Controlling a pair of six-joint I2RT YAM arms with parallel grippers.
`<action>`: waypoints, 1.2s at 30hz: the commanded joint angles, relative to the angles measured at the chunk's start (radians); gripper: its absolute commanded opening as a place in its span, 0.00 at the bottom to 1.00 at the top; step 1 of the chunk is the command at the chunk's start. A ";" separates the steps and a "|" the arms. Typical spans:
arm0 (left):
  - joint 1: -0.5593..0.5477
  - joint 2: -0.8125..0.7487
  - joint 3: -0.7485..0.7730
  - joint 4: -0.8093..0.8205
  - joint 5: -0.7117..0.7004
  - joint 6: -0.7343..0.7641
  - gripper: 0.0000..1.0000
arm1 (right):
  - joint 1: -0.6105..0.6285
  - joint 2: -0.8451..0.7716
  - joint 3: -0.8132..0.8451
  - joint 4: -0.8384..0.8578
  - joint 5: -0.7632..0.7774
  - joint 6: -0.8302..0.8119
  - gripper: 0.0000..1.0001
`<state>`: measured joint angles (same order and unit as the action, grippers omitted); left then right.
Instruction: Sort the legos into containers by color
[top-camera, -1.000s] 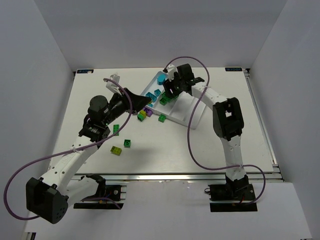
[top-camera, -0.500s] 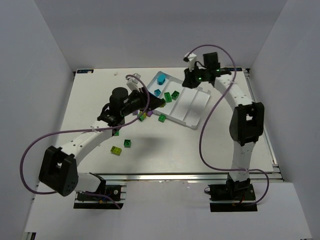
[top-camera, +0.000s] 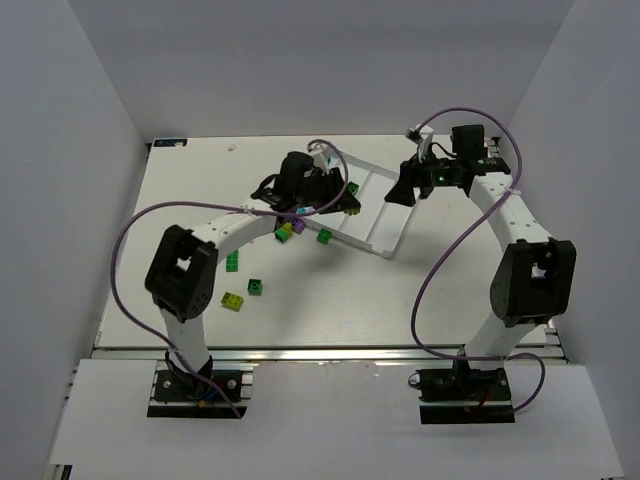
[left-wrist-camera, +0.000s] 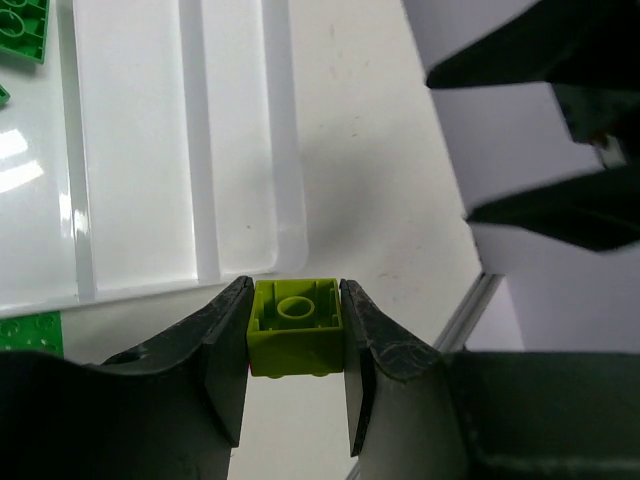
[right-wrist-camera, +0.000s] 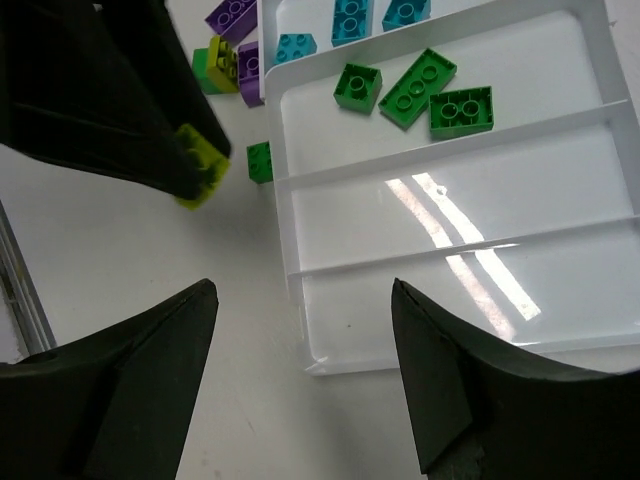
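In the overhead view, several legos lie loose on the table at the lower left, among them a yellow-green one (top-camera: 233, 300) and a green one (top-camera: 255, 287). Nearer the centre, the left gripper (left-wrist-camera: 294, 298) is closed on a yellow-green brick (left-wrist-camera: 294, 325). It holds the brick over the white tray (right-wrist-camera: 350, 215). In the tray, cyan bricks (right-wrist-camera: 352, 15) lie in one end compartment and green bricks (right-wrist-camera: 418, 88) in the next; the two others are bare. At the right, the right gripper (right-wrist-camera: 300, 300) hangs wide open and holds nothing. The step in hand seems to be delivery. Next, the brick should go low over a bare compartment and then be released.
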<state>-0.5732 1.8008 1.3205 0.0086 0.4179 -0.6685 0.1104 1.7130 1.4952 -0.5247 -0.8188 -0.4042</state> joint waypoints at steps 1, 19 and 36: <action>-0.024 0.092 0.136 -0.128 -0.039 0.078 0.03 | -0.014 -0.067 -0.023 0.029 -0.036 0.028 0.75; -0.050 0.549 0.709 -0.389 -0.179 0.164 0.33 | -0.041 -0.127 -0.125 0.043 -0.029 0.033 0.76; -0.042 0.424 0.777 -0.437 -0.271 0.221 0.62 | -0.040 -0.168 -0.141 0.000 -0.124 -0.108 0.79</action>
<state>-0.6231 2.3917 2.0823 -0.4194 0.1810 -0.4847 0.0723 1.5967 1.3701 -0.5152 -0.8749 -0.4496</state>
